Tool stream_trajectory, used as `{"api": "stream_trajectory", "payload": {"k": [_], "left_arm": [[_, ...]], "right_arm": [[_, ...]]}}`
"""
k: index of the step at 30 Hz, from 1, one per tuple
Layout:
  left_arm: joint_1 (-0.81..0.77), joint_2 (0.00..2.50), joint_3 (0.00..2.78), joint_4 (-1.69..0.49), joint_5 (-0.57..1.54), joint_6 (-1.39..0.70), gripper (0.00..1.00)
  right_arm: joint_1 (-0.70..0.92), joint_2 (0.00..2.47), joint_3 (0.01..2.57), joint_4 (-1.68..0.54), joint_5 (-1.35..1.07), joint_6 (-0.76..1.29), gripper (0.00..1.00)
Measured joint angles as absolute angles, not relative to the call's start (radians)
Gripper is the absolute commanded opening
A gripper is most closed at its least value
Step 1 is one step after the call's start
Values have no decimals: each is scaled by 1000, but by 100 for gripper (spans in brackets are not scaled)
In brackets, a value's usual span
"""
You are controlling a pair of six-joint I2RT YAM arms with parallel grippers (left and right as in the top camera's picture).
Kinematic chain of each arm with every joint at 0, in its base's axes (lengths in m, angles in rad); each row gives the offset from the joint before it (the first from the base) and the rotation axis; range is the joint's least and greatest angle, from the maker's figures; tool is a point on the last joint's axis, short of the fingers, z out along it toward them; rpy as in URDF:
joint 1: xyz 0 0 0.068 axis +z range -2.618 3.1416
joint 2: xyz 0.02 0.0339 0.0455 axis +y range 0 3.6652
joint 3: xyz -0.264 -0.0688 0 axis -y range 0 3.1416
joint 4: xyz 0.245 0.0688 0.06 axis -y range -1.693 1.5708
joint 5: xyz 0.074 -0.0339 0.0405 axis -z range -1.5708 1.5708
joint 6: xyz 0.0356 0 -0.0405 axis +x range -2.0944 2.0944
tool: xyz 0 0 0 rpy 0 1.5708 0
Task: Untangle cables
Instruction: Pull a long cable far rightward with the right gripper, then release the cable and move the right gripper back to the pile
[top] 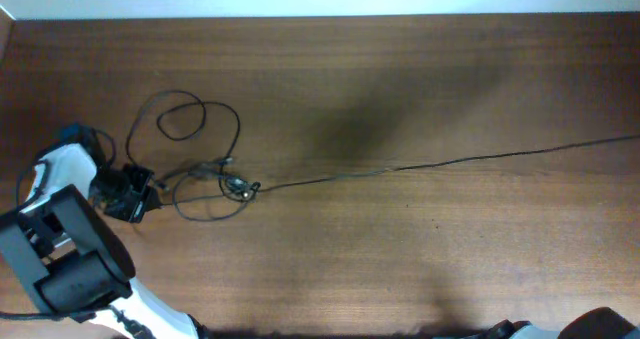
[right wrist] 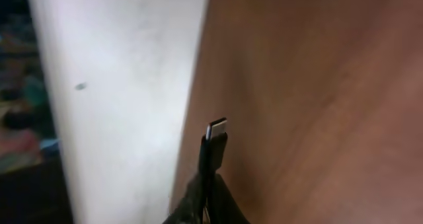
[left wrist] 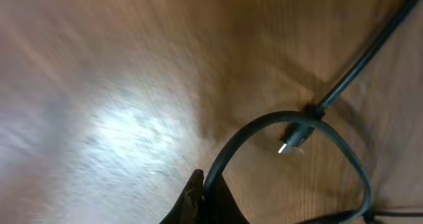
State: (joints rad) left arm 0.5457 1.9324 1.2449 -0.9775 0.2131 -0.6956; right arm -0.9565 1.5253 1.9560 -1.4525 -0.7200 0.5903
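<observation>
Overhead: cables point(top: 237, 187) looped and knotted at the left of the worktop point(top: 400, 259), one strand running off the right edge. Left end effector point(top: 132, 195) at the tangle's left end, fingers hard to make out. Right arm point(top: 600, 326) cut off at the bottom corner.

Left wrist: blurred. Left end effector point(left wrist: 206, 199) mostly cropped, apparently clenched on a loop arcing over a loose plug point(left wrist: 291, 142).

Right wrist: right end effector point(right wrist: 203, 201) cropped below, grasping a silver-tipped plug point(right wrist: 215, 137). Blurred white surface point(right wrist: 119, 98) at left.

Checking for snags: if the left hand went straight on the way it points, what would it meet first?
Probably bare table; the cable in the left hand arcs off to one side. Depth is unclear.
</observation>
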Motion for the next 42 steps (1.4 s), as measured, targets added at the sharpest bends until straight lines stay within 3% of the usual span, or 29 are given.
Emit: {"api": "stream_trajectory", "payload": {"k": [6, 12, 16, 17, 19, 26, 29, 32, 38, 42], "left_arm": [[618, 1932, 1245, -983, 228, -701, 0], [629, 1932, 1245, -979, 224, -701, 0], [665, 1932, 1245, -980, 215, -701, 0], [667, 1932, 1245, -981, 209, -701, 0], [667, 1932, 1245, -982, 208, -701, 0], [667, 1932, 1245, -982, 204, -701, 0], [667, 1932, 1245, -982, 204, -701, 0], [667, 1932, 1245, -982, 203, -701, 0], [661, 1932, 1245, -979, 197, -701, 0], [613, 1932, 1237, -952, 175, -701, 0]], "right_arm": [[-933, 1542, 1924, -1474, -418, 551, 4], [-770, 1558, 1744, -1301, -137, 515, 4], [-684, 1598, 1617, -1234, -78, 512, 4], [-656, 1627, 1568, -1220, -68, 512, 49], [-623, 1663, 1529, -1217, -62, 509, 99], [-378, 1748, 1499, -1221, -123, 366, 99], [-196, 1755, 1498, -1221, -245, 297, 100], [5, 1756, 1486, -1187, -389, 279, 91], [408, 1760, 1480, -935, -487, 623, 79], [588, 1824, 1479, -752, -490, 899, 79]]}}
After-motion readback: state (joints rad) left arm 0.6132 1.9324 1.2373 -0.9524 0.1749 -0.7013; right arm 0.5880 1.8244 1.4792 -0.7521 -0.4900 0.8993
